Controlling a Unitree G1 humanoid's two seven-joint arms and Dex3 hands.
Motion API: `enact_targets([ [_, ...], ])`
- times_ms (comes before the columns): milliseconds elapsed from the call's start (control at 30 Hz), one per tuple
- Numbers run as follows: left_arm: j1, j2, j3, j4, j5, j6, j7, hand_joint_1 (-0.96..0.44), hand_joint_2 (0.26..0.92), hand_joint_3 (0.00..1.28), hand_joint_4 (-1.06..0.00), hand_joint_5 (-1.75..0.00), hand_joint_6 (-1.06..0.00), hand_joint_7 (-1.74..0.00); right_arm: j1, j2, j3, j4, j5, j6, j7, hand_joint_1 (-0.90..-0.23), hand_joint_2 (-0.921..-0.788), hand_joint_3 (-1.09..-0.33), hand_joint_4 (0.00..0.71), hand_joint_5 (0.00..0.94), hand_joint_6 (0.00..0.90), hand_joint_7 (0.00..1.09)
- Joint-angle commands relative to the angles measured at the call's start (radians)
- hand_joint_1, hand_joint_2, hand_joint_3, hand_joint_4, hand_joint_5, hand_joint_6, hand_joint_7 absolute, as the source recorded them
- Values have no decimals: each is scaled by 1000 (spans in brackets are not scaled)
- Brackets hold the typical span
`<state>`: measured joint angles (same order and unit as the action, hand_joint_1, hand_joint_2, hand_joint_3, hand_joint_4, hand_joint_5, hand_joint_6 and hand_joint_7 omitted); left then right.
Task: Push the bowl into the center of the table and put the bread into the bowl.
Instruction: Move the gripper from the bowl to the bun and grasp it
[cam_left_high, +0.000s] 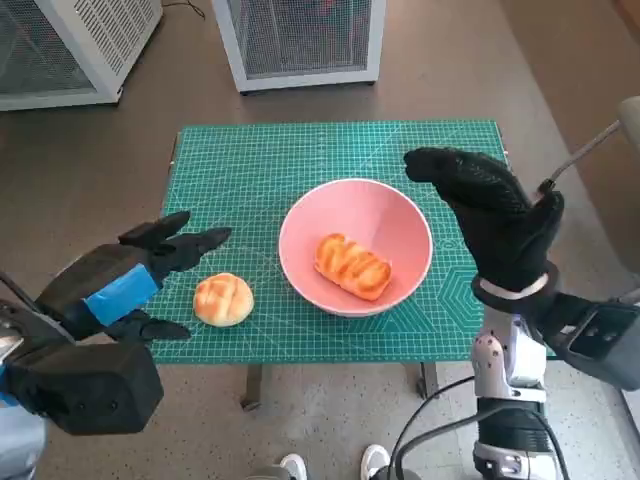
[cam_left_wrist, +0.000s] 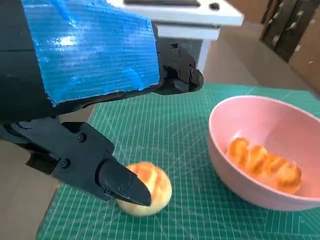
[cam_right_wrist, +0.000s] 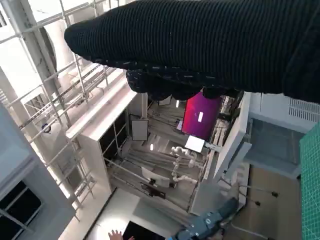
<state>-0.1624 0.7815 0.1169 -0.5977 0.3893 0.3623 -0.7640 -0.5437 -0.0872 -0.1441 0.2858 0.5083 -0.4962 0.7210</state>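
Pink and smooth-walled, the bowl (cam_left_high: 356, 245) sits about mid-table on the green mat (cam_left_high: 250, 165), with one long glazed loaf (cam_left_high: 352, 266) already inside it. A second piece, a round bun (cam_left_high: 223, 299), lies on the mat near the front edge, beside the bowl but apart from it.

The left hand (cam_left_high: 135, 280) hovers just by the bun, fingers spread and holding nothing; in the left wrist view one fingertip (cam_left_wrist: 131, 187) is at the bun (cam_left_wrist: 146, 188), though I cannot tell whether it touches. The right hand (cam_left_high: 495, 215) is raised off to the right of the bowl, gloved fingers loosely curled and holding nothing.

The bun looks light, soft and easily squashed, its glazed top perhaps a little slick. I judge the best hold is a gentle one across its sides, low near the base, with fingers wide enough to cradle it. The bowl looks like stiff, light plastic that could slide if nudged.
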Motion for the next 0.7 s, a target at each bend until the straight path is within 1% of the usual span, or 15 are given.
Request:
enact_targets([
  [33,26,-4,-28,-6,12,2,26,134,758,13,-109,0,-278,-9,6,0,1,-1,5,21,4,-551,-921,-528,356,0,29,780],
  [333,37,-24,-106,51,59,-29,94,83,746,5,-119,-3,-281,-7,8,-5,-3,-4,10,36,11,-553,-921,-528,356,0,21,787],
  [700,5,-63,-227,189,149,-52,176,41,745,3,-142,-8,-308,-14,16,-12,-8,-10,12,48,18,-552,-921,-531,354,0,16,795],
])
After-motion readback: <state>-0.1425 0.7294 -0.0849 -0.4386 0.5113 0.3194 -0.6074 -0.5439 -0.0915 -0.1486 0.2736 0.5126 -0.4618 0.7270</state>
